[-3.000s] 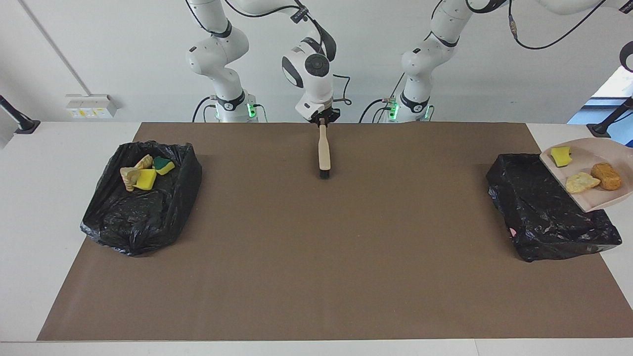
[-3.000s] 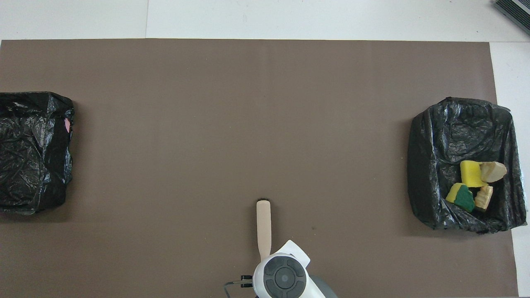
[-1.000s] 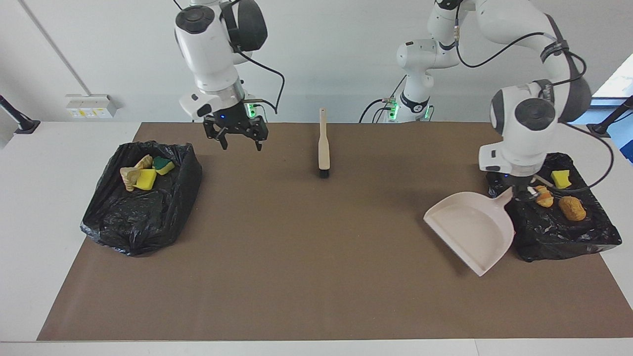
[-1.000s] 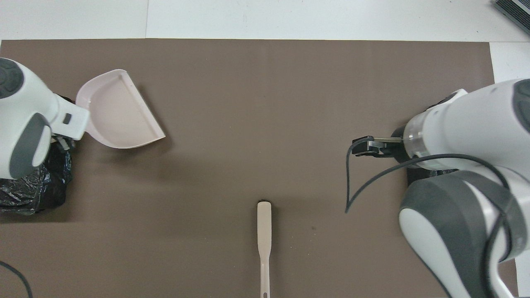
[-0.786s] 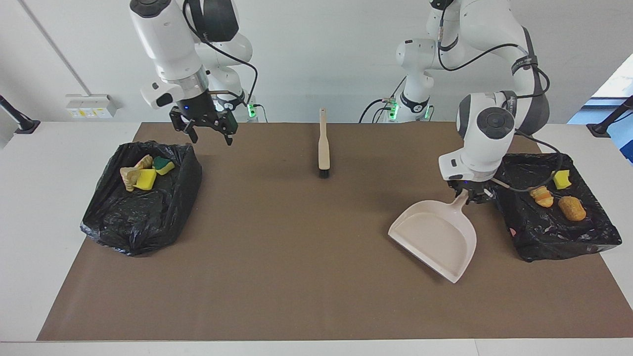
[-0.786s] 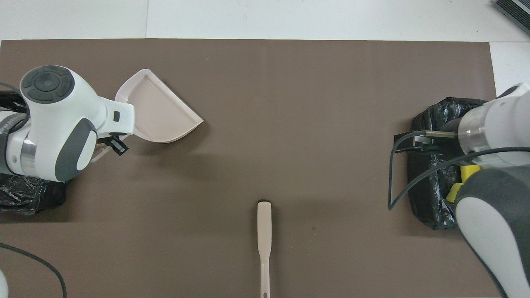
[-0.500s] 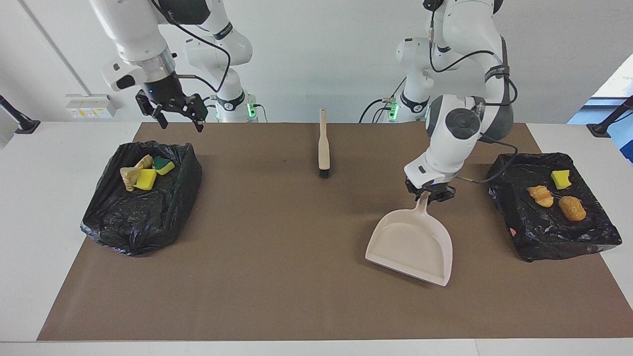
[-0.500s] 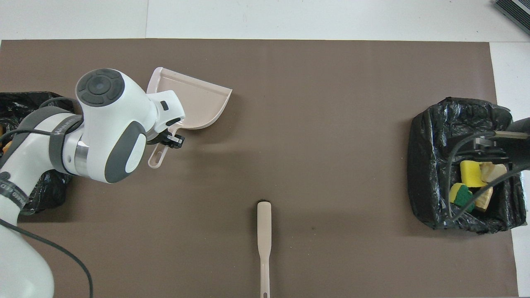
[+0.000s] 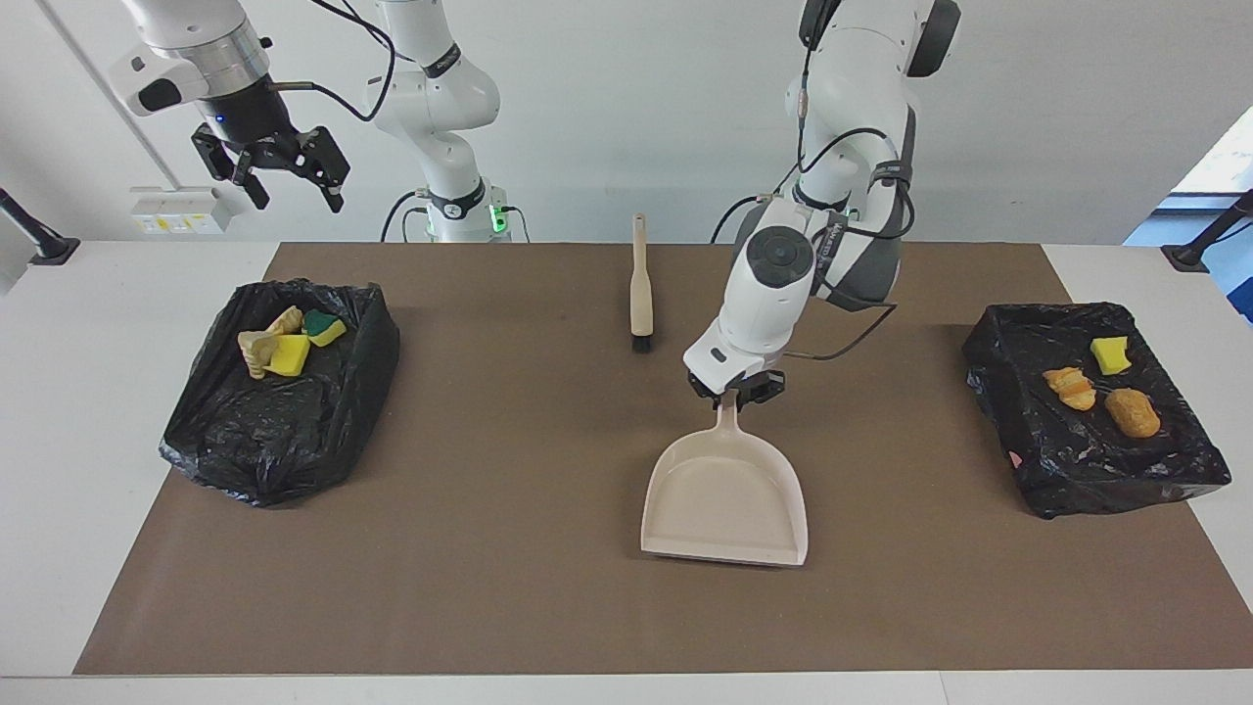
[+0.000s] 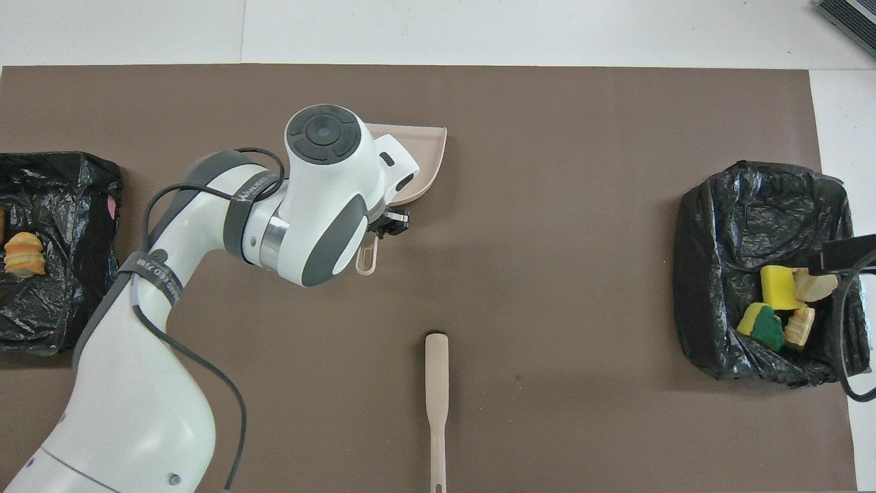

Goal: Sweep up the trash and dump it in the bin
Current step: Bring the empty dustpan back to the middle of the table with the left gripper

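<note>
The beige dustpan (image 9: 724, 499) (image 10: 426, 171) is level and low at mid-table, its mouth pointing away from the robots. My left gripper (image 9: 734, 390) (image 10: 387, 224) is shut on its handle. The trash lies in two black-lined bins. The bin (image 9: 264, 460) (image 10: 705, 274) at the right arm's end holds a yellow sponge (image 9: 289, 354), a green-and-yellow sponge (image 10: 761, 325) and beige chunks. The bin (image 9: 1096, 480) (image 10: 68, 205) at the left arm's end holds a yellow bit (image 9: 1109, 353), an orange-beige chunk (image 9: 1070, 387) and a brown lump (image 9: 1133, 412). My right gripper (image 9: 284, 171) hangs open and empty, high above its end.
The beige brush (image 9: 640, 294) (image 10: 436, 397) lies on the brown mat near the robots, bristles pointing away from them. A white box (image 9: 181, 209) sits on the wall at the right arm's end.
The left arm swung the emptied dustpan from its bin to mid-table. The right gripper, which let go of the brush earlier, rose and moved out toward its end. The trash now lies in the bin.
</note>
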Available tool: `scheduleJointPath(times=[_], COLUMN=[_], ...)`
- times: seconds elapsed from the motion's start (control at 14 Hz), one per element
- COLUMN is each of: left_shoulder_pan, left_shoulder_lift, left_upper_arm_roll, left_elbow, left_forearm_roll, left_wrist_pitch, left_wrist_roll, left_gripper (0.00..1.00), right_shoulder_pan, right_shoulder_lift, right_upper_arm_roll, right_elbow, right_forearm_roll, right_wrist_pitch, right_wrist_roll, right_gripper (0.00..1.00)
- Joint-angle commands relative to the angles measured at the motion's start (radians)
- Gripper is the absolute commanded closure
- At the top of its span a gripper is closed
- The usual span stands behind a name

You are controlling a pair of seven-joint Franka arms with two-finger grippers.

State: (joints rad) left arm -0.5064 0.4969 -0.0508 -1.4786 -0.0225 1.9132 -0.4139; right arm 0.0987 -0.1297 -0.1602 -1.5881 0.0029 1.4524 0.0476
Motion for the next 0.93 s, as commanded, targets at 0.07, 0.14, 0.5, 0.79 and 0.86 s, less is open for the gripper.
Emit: scheduleJointPath(times=[0.07, 0.14, 0.5, 0.79, 0.86], left_shoulder_pan=[-0.05, -0.06, -0.099, -0.093, -0.092], left_shoulder_lift=[0.135, 0.138, 0.128, 0.124, 0.121], left_upper_arm_roll=[0.019, 0.019, 0.019, 0.019, 0.019], left_elbow=[0.19, 0.189, 0.16, 0.15, 0.15], left_forearm_roll=[-0.017, -0.019, -0.03, -0.027, -0.025], left_wrist_pitch=[-0.031, -0.028, 0.009, 0.015, 0.001], left_wrist_roll=[-0.189, -0.19, -0.192, -0.19, -0.19], left_gripper=[1.0, 1.0, 1.0, 0.0, 0.0], right_shoulder_pan=[-0.001, 0.001, 0.006, 0.006, 0.006], right_shoulder_lift=[-0.016, -0.016, -0.018, -0.016, -0.016], right_upper_arm_roll=[-0.007, -0.005, -0.004, -0.004, -0.004], right_elbow=[-0.013, -0.015, -0.015, -0.015, -0.015], right_forearm_roll=[-0.053, -0.055, -0.04, -0.038, -0.038], right_wrist_pitch=[-0.006, -0.003, -0.004, -0.004, -0.004], right_wrist_roll=[-0.06, -0.058, -0.051, -0.051, -0.051], right_gripper=[0.0, 0.0, 0.0, 0.0, 0.0])
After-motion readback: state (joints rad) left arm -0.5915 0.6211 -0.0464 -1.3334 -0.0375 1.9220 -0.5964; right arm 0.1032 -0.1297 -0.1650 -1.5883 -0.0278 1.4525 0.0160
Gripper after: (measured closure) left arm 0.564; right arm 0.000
